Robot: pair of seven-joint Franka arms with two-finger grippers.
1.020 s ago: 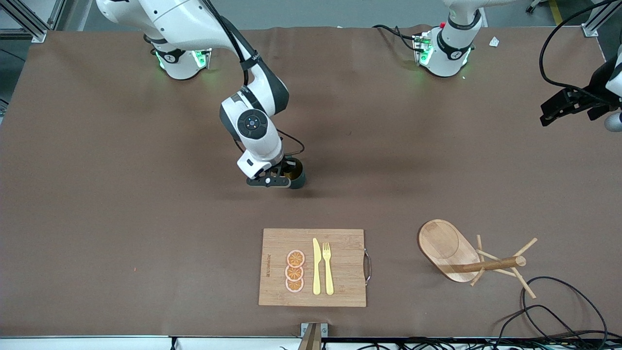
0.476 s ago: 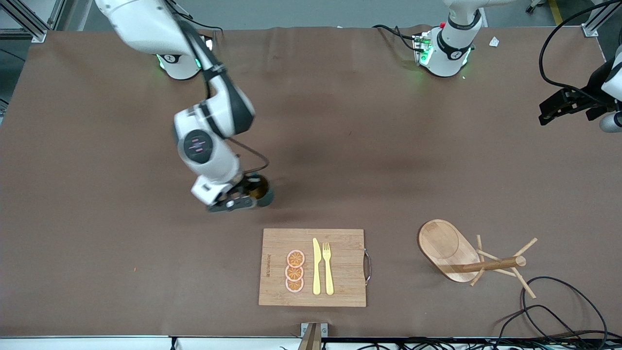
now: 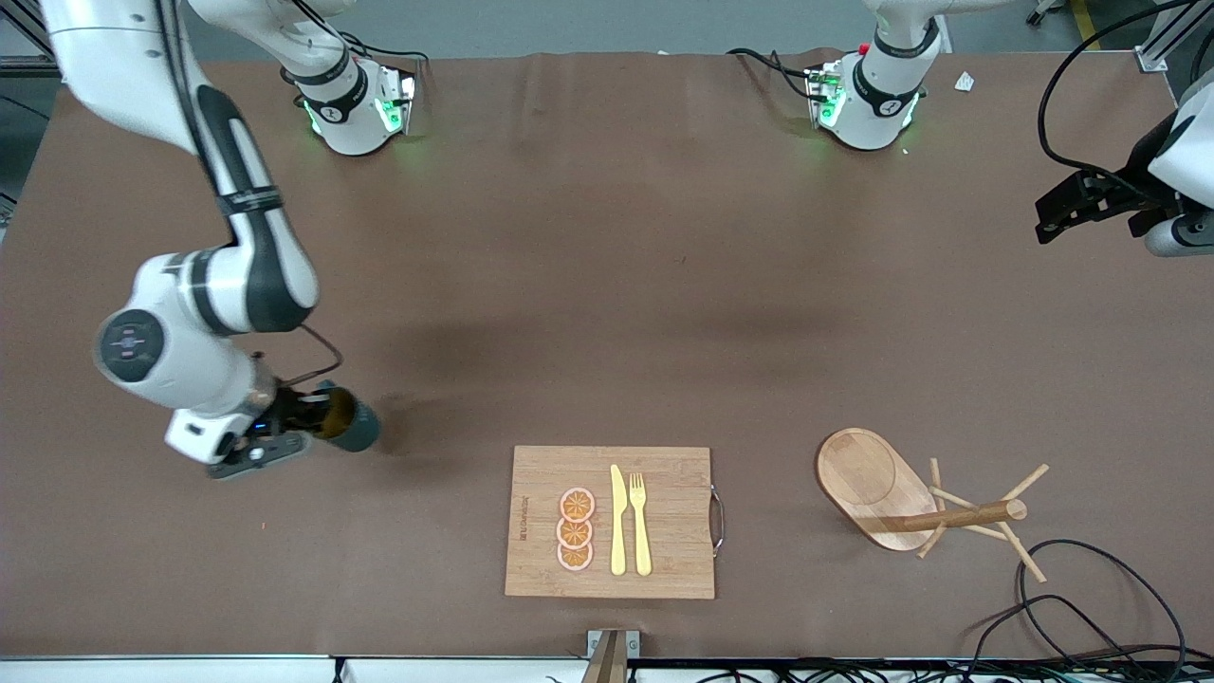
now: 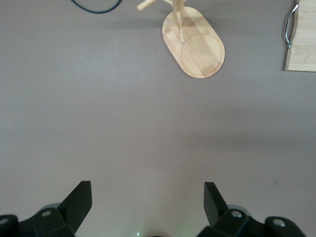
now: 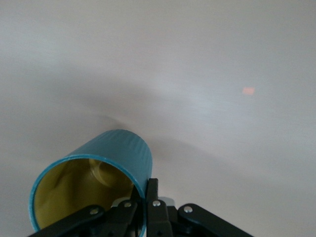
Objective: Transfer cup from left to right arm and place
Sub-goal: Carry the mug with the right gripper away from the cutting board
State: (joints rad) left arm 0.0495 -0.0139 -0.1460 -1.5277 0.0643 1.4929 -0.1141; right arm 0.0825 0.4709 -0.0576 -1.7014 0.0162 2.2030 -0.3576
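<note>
The cup (image 3: pixel 353 427) is a small teal mug with a yellow-tan inside. It hangs tilted on its side well above the brown table, toward the right arm's end. My right gripper (image 3: pixel 321 419) is shut on its rim wall, one finger inside and one outside. The right wrist view shows the cup (image 5: pixel 121 155) with its mouth toward the camera and the right gripper (image 5: pixel 148 190) pinching the wall. My left gripper (image 3: pixel 1067 201) waits open and empty over the table's edge at the left arm's end. In its own wrist view the left gripper (image 4: pixel 146 192) has only bare table between its fingers.
A wooden cutting board (image 3: pixel 673 474) with orange slices (image 3: pixel 576 529), a yellow knife (image 3: pixel 617 520) and a fork (image 3: pixel 640 522) lies near the front edge. A wooden mug tree (image 3: pixel 868 484) on an oval base stands beside it toward the left arm's end, with black cables (image 3: pixel 1072 588) close by.
The right arm has swung the cup from over the table's middle toward its own end and higher, closer to the board's row. The left gripper has shifted slightly.
</note>
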